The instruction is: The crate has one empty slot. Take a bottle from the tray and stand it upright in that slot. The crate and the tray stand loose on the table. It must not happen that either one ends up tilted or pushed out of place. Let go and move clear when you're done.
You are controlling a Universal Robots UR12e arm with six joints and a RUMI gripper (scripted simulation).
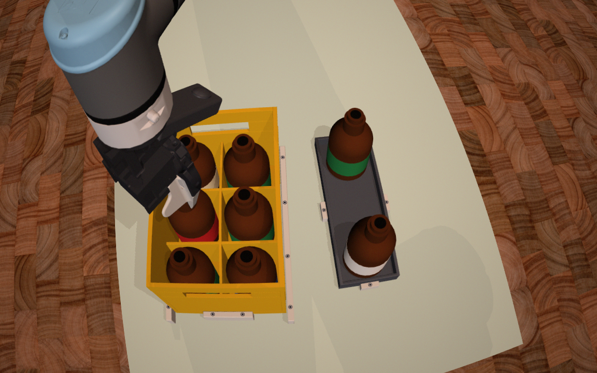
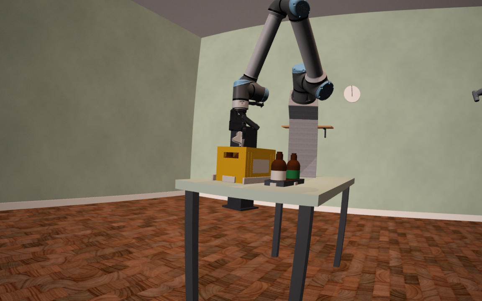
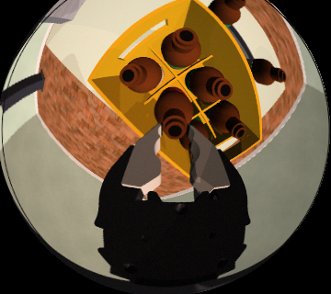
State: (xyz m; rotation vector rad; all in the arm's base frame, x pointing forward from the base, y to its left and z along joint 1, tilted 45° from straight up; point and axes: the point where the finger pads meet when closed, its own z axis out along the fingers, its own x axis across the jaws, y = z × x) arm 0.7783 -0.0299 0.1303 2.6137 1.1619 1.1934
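Observation:
The yellow crate (image 1: 219,213) stands on the table's left side, with a brown bottle in each slot. My gripper (image 1: 184,195) is shut on the neck of the red-labelled bottle (image 1: 194,220), which stands upright in the crate's middle left slot. In the wrist view my gripper's fingers close around that bottle's neck (image 3: 174,117) above the crate (image 3: 184,78). The dark tray (image 1: 356,208) lies to the right of the crate. It holds a green-labelled bottle (image 1: 349,144) at its far end and a white-labelled bottle (image 1: 369,245) at its near end.
Small pale cleats (image 1: 226,315) lie against the crate and tray bases. In the side view the crate (image 2: 244,164) and tray bottles (image 2: 285,167) stand on a small table with dark legs. The arm's grey pedestal (image 2: 302,142) stands behind it.

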